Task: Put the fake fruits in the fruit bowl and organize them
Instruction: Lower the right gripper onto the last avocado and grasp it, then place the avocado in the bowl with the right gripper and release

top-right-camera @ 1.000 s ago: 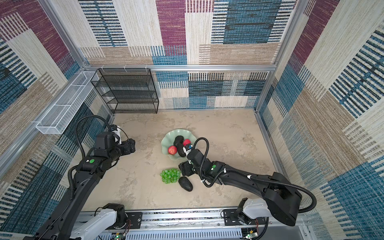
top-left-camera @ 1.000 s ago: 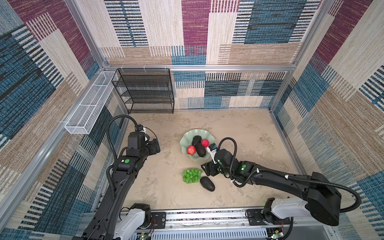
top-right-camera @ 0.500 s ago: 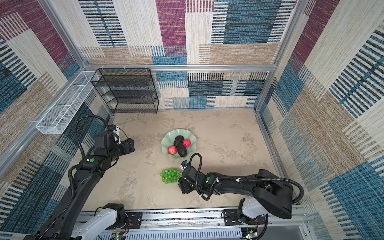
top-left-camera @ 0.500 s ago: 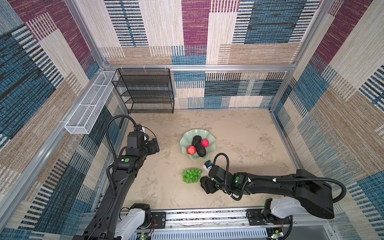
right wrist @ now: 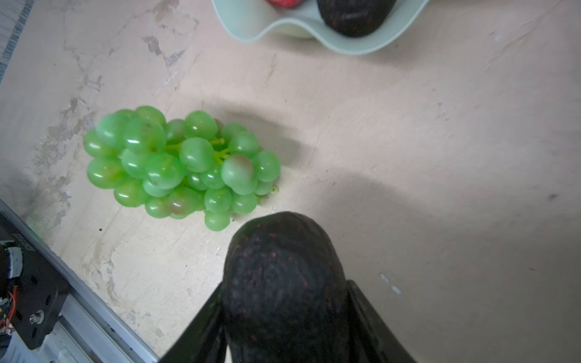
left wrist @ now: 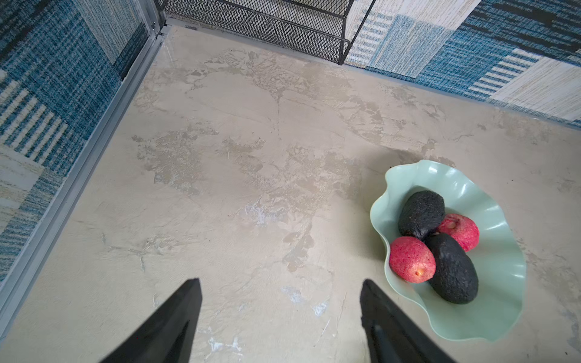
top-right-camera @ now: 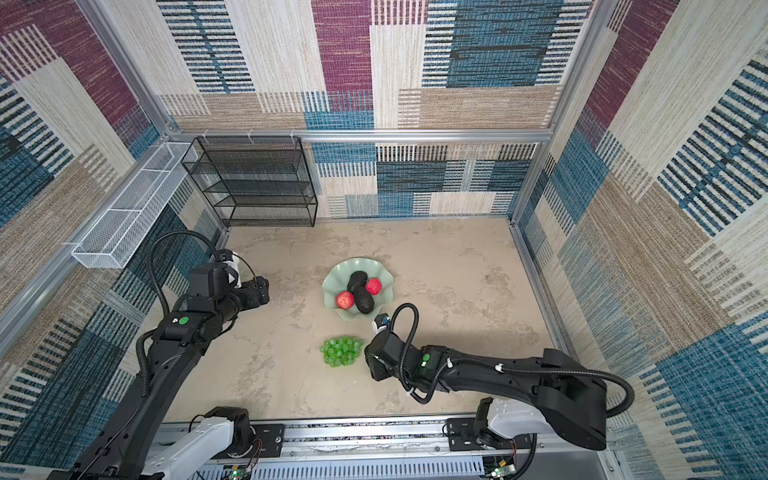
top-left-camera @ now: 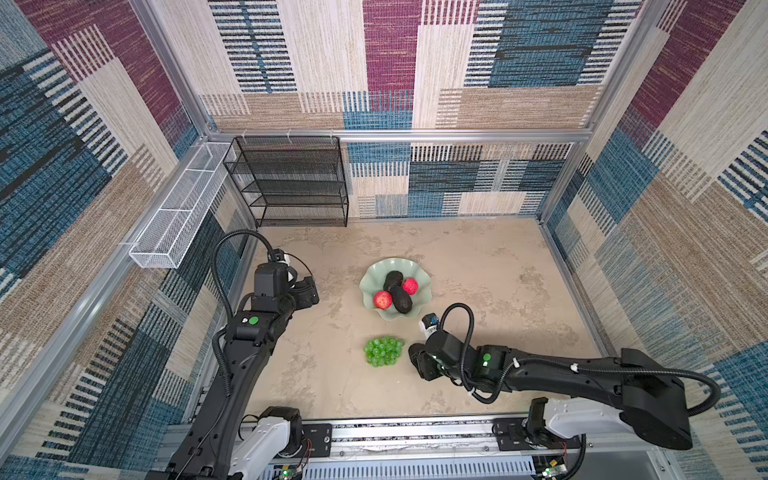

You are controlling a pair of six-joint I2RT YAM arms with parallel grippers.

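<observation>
The pale green fruit bowl (top-left-camera: 376, 272) (top-right-camera: 336, 276) holds two dark avocados (top-left-camera: 402, 301) and two red fruits (top-left-camera: 382, 300) in both top views. The green grapes (top-left-camera: 383, 351) (right wrist: 179, 163) lie on the floor in front of the bowl. Just right of the grapes, my right gripper (top-left-camera: 419, 361) (right wrist: 284, 287) is shut on a third avocado (right wrist: 279, 251), low over the floor. Its fingers press both flanks, and in both top views the gripper mostly hides this fruit. My left gripper (top-left-camera: 305, 291) (left wrist: 280, 280) hovers open and empty left of the bowl (left wrist: 503, 283).
A black mesh rack (top-left-camera: 291, 183) stands against the back wall at the left. A white mesh basket (top-left-camera: 178, 208) hangs on the left wall. The metal base rail (top-left-camera: 415, 432) runs along the front edge, a little in front of the right gripper.
My right gripper moved from the bowl's front edge toward the front, down onto the loose avocado, and closed on it. The left arm has barely moved.
</observation>
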